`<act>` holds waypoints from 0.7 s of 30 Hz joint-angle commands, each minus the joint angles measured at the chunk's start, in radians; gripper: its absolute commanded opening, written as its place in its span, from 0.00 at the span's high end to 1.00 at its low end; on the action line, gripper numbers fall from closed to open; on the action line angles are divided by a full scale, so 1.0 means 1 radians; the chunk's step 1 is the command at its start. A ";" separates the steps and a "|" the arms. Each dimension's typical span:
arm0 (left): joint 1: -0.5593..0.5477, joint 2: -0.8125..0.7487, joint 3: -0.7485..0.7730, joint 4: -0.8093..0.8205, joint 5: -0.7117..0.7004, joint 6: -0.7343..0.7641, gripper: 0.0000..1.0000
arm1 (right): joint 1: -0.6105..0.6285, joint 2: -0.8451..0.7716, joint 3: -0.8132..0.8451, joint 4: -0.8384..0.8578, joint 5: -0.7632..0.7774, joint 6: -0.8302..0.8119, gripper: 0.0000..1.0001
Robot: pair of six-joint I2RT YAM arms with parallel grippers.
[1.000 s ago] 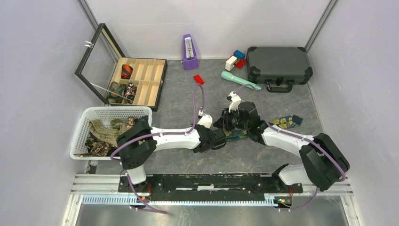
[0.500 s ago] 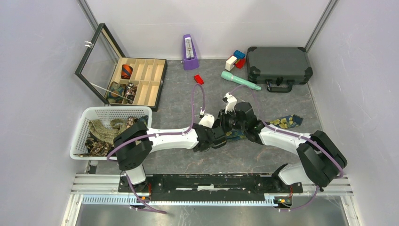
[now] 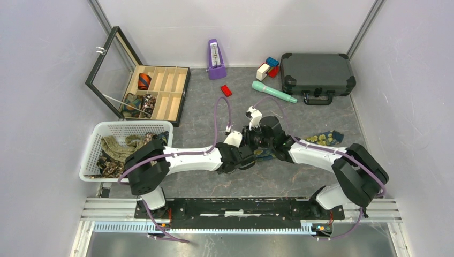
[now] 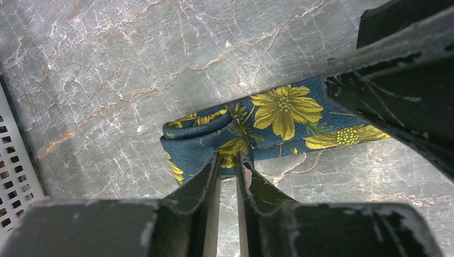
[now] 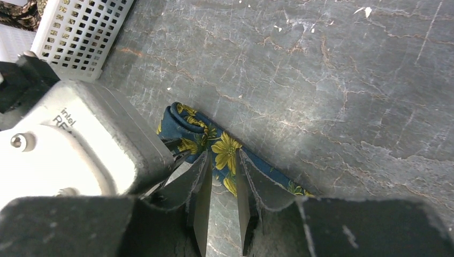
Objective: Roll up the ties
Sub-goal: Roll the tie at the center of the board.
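— Navy tie (image 4: 278, 115) with yellow flowers. We tag it flat on the grey marbled worktop (image 4: 107, 64), near the middle, strip running off to the right. Agree?
— Agree. In the top view its far end shows on the right, nearer the arms than the dark grey case (image 3: 316, 72). The other end sits under both wrists.
— Left fingers (image 4: 206, 182): we mark them pinched on the navy tie. They are nearly together, tips at the folded-over end, fabric bunched between them.
— Fine. Right fingers (image 5: 256, 187): hovering above it, with a narrow gap, over the strip just beside that fold. The left wrist housing sits just beside them.
— So we note both arms meeting over one spot, wrists near each other.
— Other ties?
— Loose ties (image 3: 120, 150) heaped in the white basket (image 3: 91, 155) at the left edge. Rolled ties (image 3: 144, 81) in the open wooden box (image 3: 170, 83) behind it: one coil in a back compartment, more in the front-left ones.
— Back clutter: purple metronome (image 3: 216, 59), red block (image 3: 226, 90), teal tool (image 3: 273, 91), coloured blocks (image 3: 267, 67) by the case.
— We mark all of those well apart from the navy tie.
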 commanded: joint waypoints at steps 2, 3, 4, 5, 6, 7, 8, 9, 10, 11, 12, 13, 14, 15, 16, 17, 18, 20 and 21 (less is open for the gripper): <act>-0.005 -0.050 -0.029 0.066 -0.001 0.026 0.83 | 0.044 0.032 0.059 0.036 -0.007 -0.009 0.71; -0.006 -0.054 -0.036 0.072 -0.001 0.026 0.85 | 0.050 0.040 0.061 0.039 -0.008 -0.007 0.71; -0.005 -0.057 -0.043 0.078 -0.002 0.025 0.88 | 0.057 0.049 0.064 0.042 -0.012 -0.005 0.71; -0.006 -0.060 -0.049 0.083 -0.002 0.022 0.90 | 0.063 0.056 0.066 0.047 -0.013 -0.002 0.71; -0.005 -0.065 -0.056 0.090 -0.003 0.022 0.92 | 0.069 0.064 0.067 0.054 -0.015 0.003 0.71; -0.005 -0.070 -0.063 0.099 -0.003 0.021 0.94 | 0.075 0.070 0.068 0.060 -0.019 0.006 0.71; -0.005 -0.074 -0.068 0.105 -0.004 0.019 0.97 | 0.080 0.078 0.069 0.069 -0.026 0.011 0.71; -0.005 -0.079 -0.074 0.109 -0.006 0.016 0.98 | 0.083 0.086 0.069 0.078 -0.038 0.016 0.71; -0.003 -0.084 -0.078 0.111 -0.011 0.012 0.98 | 0.083 0.093 0.068 0.087 -0.047 0.019 0.71; -0.003 -0.091 -0.083 0.112 -0.015 0.006 0.98 | 0.083 0.096 0.066 0.095 -0.053 0.025 0.71; -0.003 -0.098 -0.088 0.114 -0.022 -0.002 0.98 | 0.083 0.096 0.061 0.109 -0.063 0.027 0.71; -0.002 -0.107 -0.096 0.120 -0.024 -0.004 0.98 | 0.081 0.095 0.057 0.127 -0.072 0.032 0.71; -0.001 -0.120 -0.109 0.136 -0.024 -0.004 0.98 | 0.078 0.092 0.054 0.135 -0.082 0.035 0.71; 0.000 -0.136 -0.121 0.155 -0.020 -0.002 0.98 | 0.075 0.089 0.053 0.146 -0.090 0.041 0.70; 0.004 -0.151 -0.136 0.172 -0.017 0.001 0.98 | 0.068 0.085 0.052 0.156 -0.103 0.048 0.69; 0.006 -0.161 -0.148 0.184 -0.018 0.002 0.98 | 0.060 0.080 0.052 0.163 -0.114 0.053 0.68; 0.009 -0.172 -0.157 0.191 -0.021 0.002 0.98 | 0.050 0.073 0.052 0.171 -0.125 0.060 0.66; 0.012 -0.188 -0.172 0.205 -0.027 0.003 0.98 | 0.027 0.057 0.045 0.188 -0.139 0.077 0.64; 0.015 -0.195 -0.181 0.214 -0.028 0.003 0.98 | 0.016 0.048 0.037 0.197 -0.144 0.089 0.64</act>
